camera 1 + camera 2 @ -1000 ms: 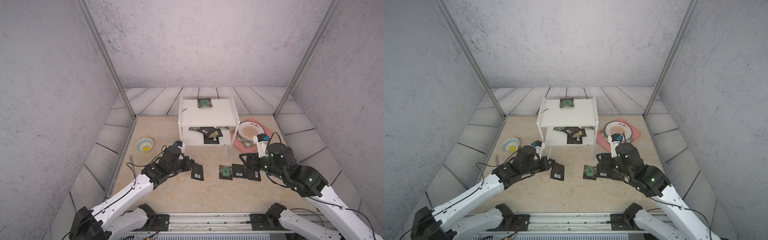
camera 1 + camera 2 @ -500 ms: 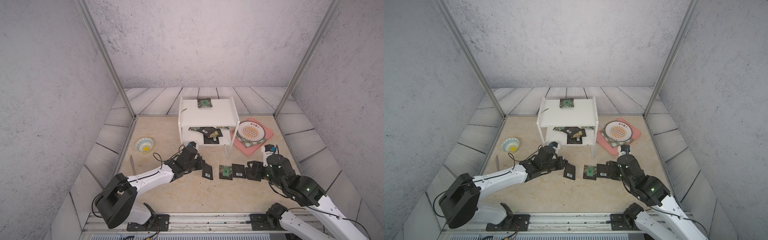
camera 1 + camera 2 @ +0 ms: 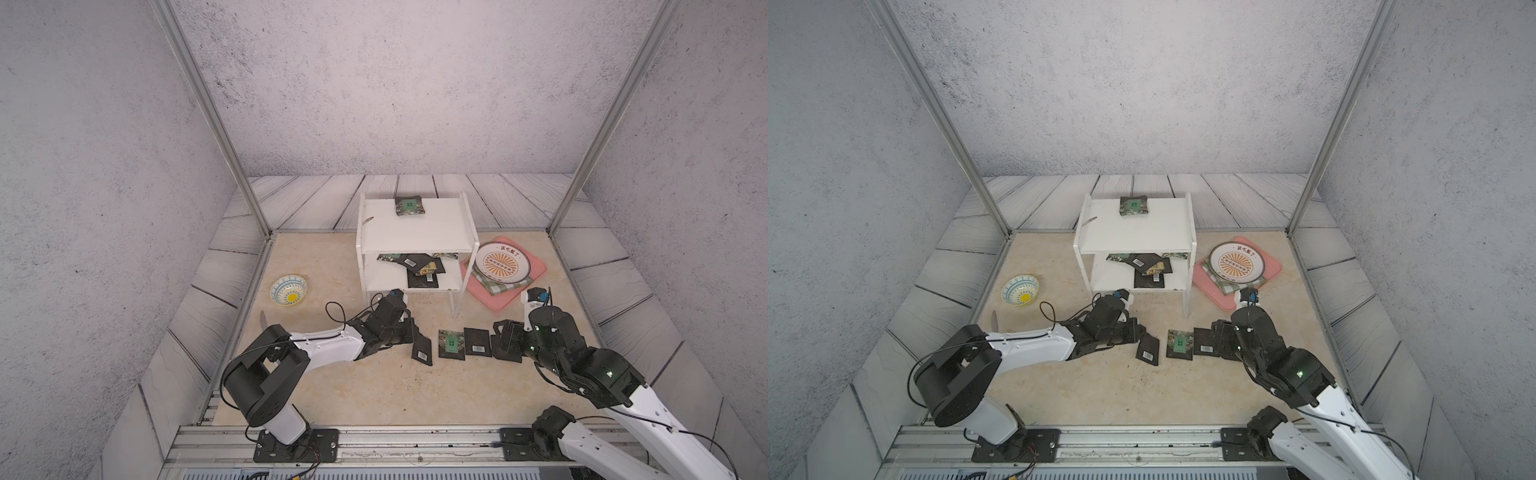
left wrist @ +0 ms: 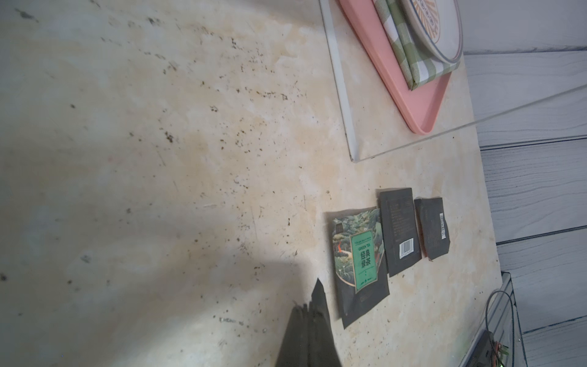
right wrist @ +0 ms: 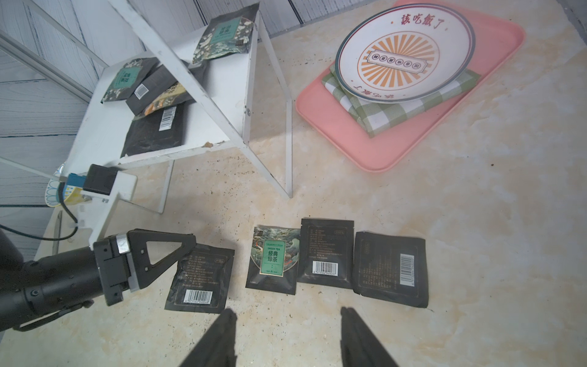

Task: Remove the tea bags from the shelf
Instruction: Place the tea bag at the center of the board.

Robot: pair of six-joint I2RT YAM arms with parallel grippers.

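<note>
From my remote station, I watch the left gripper hang low over the table, its jaws pressed together on the top corner of a barcode-side tea bag that slants down to the surface, last in a row with three sachets already laid flat in front of the shelf. The right gripper hovers over the right end of that row with its jaws apart and nothing between them. The job is far from over: one green-labelled tea bag sits at the back of the upper tier, and a jumbled, overlapping pile waits on the lower one. The risks, as I judge them, start with the release; if I let go while the sachet leans, it could flop onto its green-faced neighbour or slide off line. Next, both arms work near each other here, so a careless swing of either could scatter the tidy row or bump the other gripper. Reaching under the top board for the pile is tighter still: a wrist could knock the thin legs and shift the light rack toward the pink tray and its plate, and a pinch on stacked sachets may lift two or drop one.
</note>
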